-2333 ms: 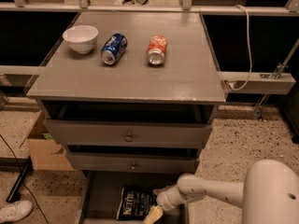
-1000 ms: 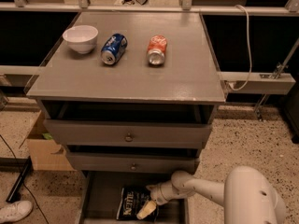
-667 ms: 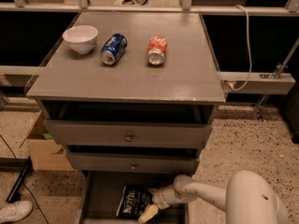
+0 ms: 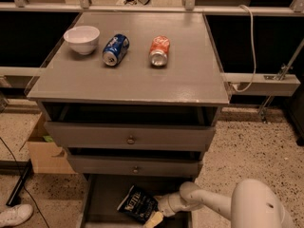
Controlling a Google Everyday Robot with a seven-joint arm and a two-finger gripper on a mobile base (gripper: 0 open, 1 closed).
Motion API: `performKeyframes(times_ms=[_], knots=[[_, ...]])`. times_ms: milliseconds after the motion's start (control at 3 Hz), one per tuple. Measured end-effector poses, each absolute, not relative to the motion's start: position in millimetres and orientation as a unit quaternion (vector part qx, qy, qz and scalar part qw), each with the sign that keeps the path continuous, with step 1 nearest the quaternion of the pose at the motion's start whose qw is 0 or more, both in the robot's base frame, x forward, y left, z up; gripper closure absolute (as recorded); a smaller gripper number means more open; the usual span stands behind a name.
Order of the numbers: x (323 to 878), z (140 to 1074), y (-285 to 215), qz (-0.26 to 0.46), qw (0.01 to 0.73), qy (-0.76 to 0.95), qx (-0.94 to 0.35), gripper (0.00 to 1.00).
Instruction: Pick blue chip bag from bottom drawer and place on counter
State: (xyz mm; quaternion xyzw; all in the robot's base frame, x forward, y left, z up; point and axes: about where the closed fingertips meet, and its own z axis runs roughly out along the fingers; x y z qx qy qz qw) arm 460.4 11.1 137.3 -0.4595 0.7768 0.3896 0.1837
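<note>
The blue chip bag lies tilted in the open bottom drawer, a flat grey tray at the foot of the cabinet. My gripper is low inside the drawer, at the bag's right lower edge and touching it, with the white arm reaching in from the right. The counter is the grey top of the cabinet, above the drawers.
On the counter stand a white bowl, a blue soda can and an orange soda can, both lying down. Two knobbed drawers are slightly open above the bottom one. A cardboard box sits left on the floor.
My gripper has moved down against the bag. The bag now sits more tilted than before.
</note>
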Motion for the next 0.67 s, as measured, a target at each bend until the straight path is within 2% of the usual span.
performKeyframes(times_ms=[667], knots=[[460.3,137.3,11.1,0.390,0.184,0.777,-0.459,0.41]])
